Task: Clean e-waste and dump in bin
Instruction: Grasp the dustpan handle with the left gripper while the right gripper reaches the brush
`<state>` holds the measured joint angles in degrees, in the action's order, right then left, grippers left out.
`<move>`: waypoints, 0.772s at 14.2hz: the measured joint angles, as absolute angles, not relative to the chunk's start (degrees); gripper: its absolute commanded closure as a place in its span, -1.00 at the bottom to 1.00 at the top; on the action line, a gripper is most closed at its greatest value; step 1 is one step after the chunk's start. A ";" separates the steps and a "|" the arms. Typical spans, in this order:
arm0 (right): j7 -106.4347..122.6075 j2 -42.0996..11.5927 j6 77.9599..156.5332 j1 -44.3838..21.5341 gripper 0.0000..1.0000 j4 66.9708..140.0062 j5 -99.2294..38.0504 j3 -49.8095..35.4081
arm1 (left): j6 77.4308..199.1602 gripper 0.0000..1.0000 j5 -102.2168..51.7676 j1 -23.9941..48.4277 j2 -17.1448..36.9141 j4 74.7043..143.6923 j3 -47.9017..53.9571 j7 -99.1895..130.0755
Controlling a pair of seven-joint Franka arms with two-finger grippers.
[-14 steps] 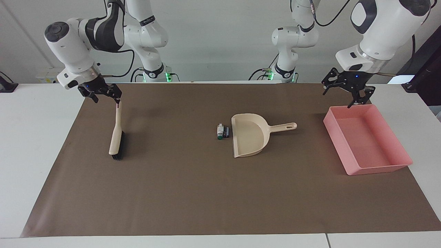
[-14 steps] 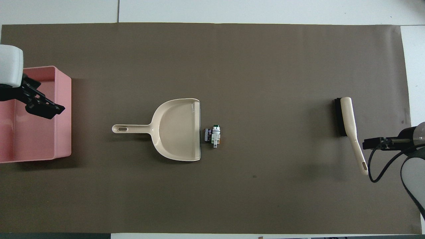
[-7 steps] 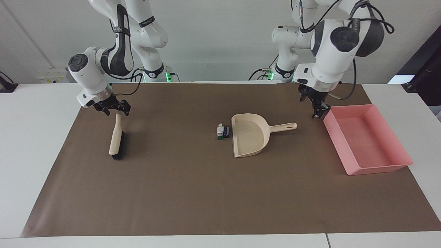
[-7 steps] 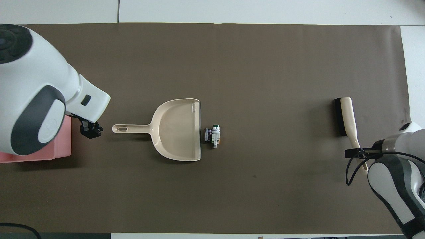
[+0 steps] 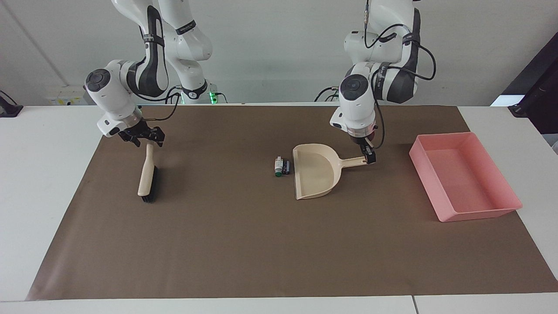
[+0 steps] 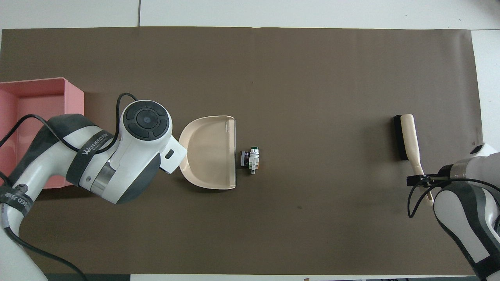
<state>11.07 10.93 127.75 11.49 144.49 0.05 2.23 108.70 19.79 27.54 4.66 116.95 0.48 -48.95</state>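
The e-waste [image 5: 281,166] [image 6: 250,159], a small white piece with a green end beside a dark block, lies just outside the mouth of the beige dustpan [image 5: 316,172] [image 6: 211,152]. My left gripper [image 5: 369,158] is still above the end of the dustpan's handle; in the overhead view the arm hides that handle. Toward the left arm's end of the table stands the pink bin [image 5: 462,179] [image 6: 47,97], with nothing in it. My right gripper [image 5: 146,140] [image 6: 420,180] sits at the tip of the handle of a beige brush [image 5: 146,174] [image 6: 406,136] with black bristles.
Everything rests on a brown mat [image 5: 261,244] that covers most of the white table. The brush lies toward the right arm's end, with the dustpan and the e-waste in the middle.
The left gripper has swung from the bin's edge across to above the end of the dustpan's handle. The right gripper came down to the brush handle's tip, then held there.
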 measured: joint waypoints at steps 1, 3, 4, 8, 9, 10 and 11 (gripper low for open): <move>11.09 10.93 127.77 11.48 -0.11 144.38 -0.03 2.20 | 109.53 -0.65 20.19 28.18 5.48 117.36 0.44 -48.00; 11.12 10.93 127.78 11.48 0.11 143.98 -0.14 2.13 | 111.86 -0.64 21.29 29.74 7.86 117.86 0.46 -44.63; 11.12 10.93 127.78 11.48 0.50 143.88 -0.19 2.11 | 112.57 -0.61 21.94 30.43 9.04 117.96 0.48 -43.21; 11.35 10.91 127.78 11.42 1.00 143.84 -1.62 2.05 | 112.81 -0.25 22.51 31.40 10.13 118.68 0.43 -41.58; 11.39 10.88 127.78 11.39 1.00 143.84 -2.12 2.02 | 112.87 0.00 22.53 31.40 10.12 118.67 0.40 -41.06; 11.39 10.86 127.78 11.38 1.00 143.79 -2.26 2.01 | 113.07 0.19 22.77 31.40 10.10 118.67 0.39 -40.48; 11.40 10.84 127.73 11.36 1.00 143.49 -2.28 1.94 | 113.77 0.67 23.46 31.39 10.08 118.67 0.38 -39.96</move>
